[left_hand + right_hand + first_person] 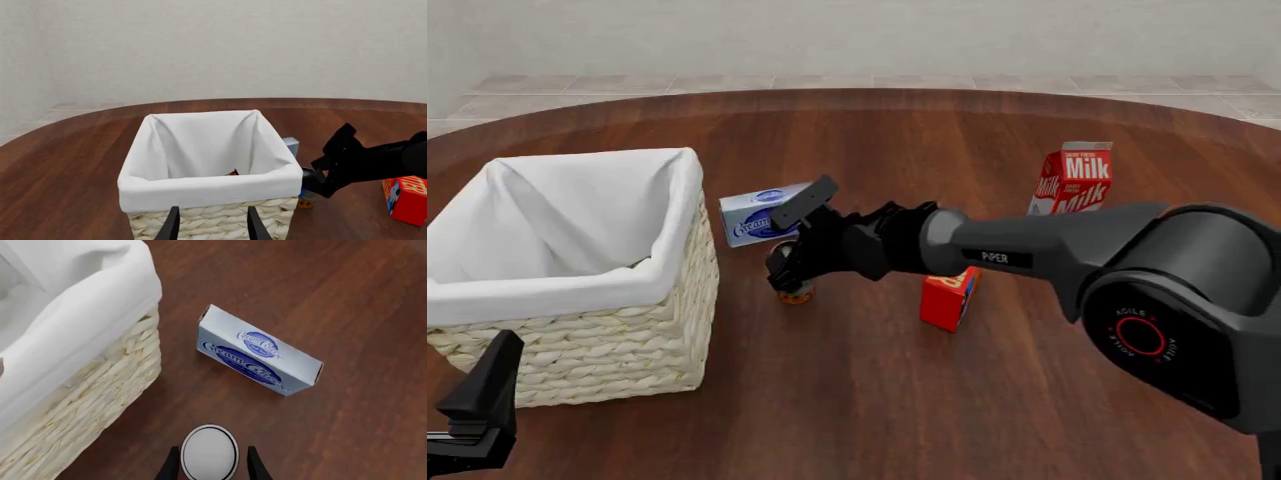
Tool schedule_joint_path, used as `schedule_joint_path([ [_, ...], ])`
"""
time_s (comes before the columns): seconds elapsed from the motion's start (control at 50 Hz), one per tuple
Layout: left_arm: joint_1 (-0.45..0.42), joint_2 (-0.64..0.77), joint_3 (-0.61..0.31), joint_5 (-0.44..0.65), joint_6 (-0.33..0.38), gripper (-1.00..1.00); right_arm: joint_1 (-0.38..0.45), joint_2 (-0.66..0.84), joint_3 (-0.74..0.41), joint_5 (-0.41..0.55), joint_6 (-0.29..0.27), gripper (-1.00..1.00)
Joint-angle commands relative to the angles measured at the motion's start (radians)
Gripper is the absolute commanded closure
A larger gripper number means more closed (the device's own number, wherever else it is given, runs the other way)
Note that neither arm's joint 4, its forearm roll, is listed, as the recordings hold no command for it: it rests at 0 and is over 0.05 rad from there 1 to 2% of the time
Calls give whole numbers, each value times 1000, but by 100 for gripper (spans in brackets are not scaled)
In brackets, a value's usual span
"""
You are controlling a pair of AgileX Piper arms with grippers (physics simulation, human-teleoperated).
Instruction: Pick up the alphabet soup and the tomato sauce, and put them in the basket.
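Between the right gripper's (209, 466) parted jaws stands the alphabet soup (209, 452), not yet clamped.

alphabet soup (794, 293): mostly hidden behind right pincer (785, 270) in front view; only label bottom shows
tomato sauce (233, 173): just a red-dark sliver above the lining's near edge; identity not certain
basket (587, 340): left side cut by front view's edge; inside floor hidden
left pincer (209, 222): only finger stubs in wrist view; contact unclear
cream cheese box (291, 146): mostly behind basket in left wrist view
red box (949, 298): partly covered by right arm; print unreadable
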Motion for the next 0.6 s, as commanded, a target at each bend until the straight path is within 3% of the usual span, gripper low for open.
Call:
schedule_joint_path([
  [0.02,0,0,0,0,0,-100,-3,10,-2,-1,0,-100],
  [0.12,0,0,0,0,0,-100,-3,6,3,-6,0,-100],
  [0.14,0,0,0,0,0,-100,-9,1,8,-15,-12,100],
  [0.6,0,0,0,0,0,-100,-3,-10,-2,-4,-14,100],
])
